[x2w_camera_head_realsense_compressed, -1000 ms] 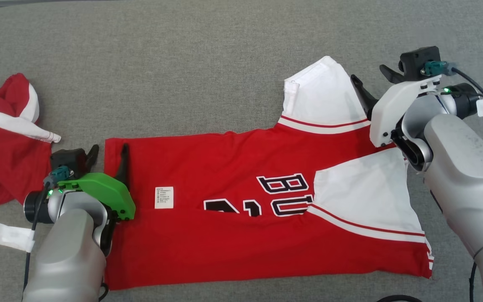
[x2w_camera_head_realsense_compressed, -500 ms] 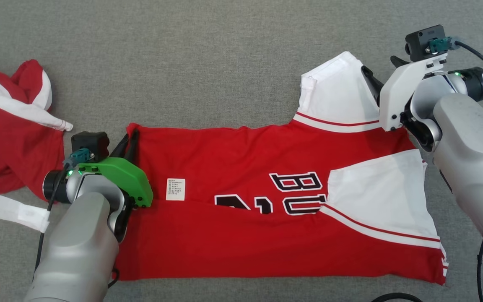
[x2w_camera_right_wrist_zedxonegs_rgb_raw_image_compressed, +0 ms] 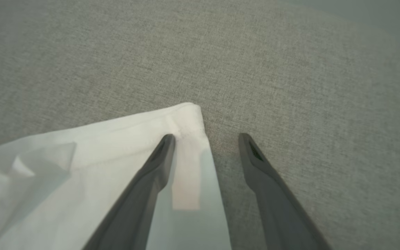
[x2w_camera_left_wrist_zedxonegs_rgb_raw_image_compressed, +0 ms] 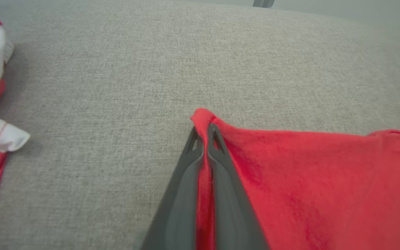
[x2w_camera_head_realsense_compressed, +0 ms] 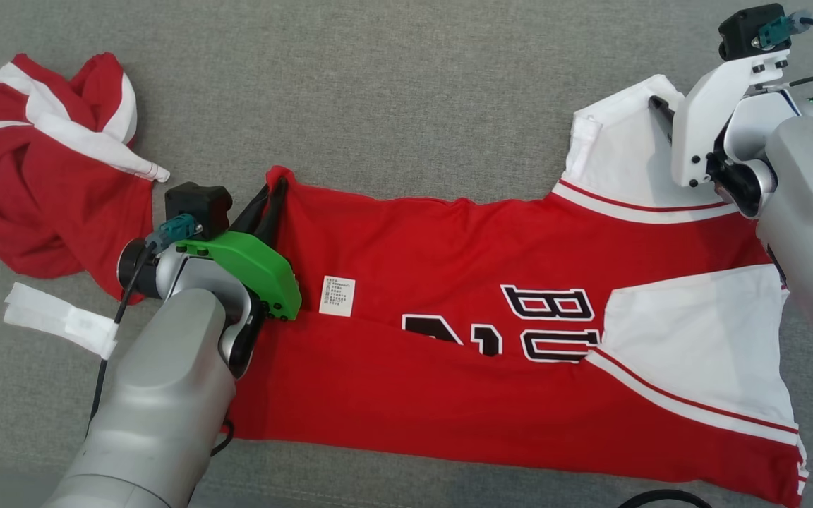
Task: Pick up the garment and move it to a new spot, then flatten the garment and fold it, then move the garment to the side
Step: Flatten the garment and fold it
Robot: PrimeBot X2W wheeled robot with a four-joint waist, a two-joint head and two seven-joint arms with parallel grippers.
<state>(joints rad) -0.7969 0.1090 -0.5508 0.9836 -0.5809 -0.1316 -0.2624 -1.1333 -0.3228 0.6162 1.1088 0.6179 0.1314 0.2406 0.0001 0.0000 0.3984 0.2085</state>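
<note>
Across the grey woven-fabric surface [x2w_camera_head_realsense_compressed: 406, 85], the red-and-white jersey garment [x2w_camera_head_realsense_compressed: 449, 395] lies spread lengthwise, hem toward the robot's left and shoulders toward its right, its near long side folded over the black lettering. Treat the garment as light, soft and limp: it drapes from any held point and is likely to drag and wrinkle on the coarse surface rather than slide. Take hold at corners and hemmed edges, where doubled cloth gives a pinch the best purchase.

Open room lies beyond the far edge of the garment, where the surface is bare. To the left, a crumpled second red-and-white jersey [x2w_camera_head_realsense_compressed: 46, 183] lies near the hem corner but apart from it; keep lifts clear of it.

The white short sleeve [x2w_camera_head_realsense_compressed: 625, 148] lies flat at the far right. The right pincer [x2w_camera_right_wrist_zedxonegs_rgb_raw_image_compressed: 207, 139] stands open astride the sleeve's outer corner, one finger over white cloth, the other over bare surface; it holds nothing. The left pincer [x2w_camera_left_wrist_zedxonegs_rgb_raw_image_compressed: 205, 130] is closed tight on the far hem corner, red cloth pinched between its fingers and drawn into a small peak. A white strip of material [x2w_camera_head_realsense_compressed: 61, 324] lies beside the left arm, and a small white care label [x2w_camera_head_realsense_compressed: 336, 295] sits on the red cloth near the left wrist.
</note>
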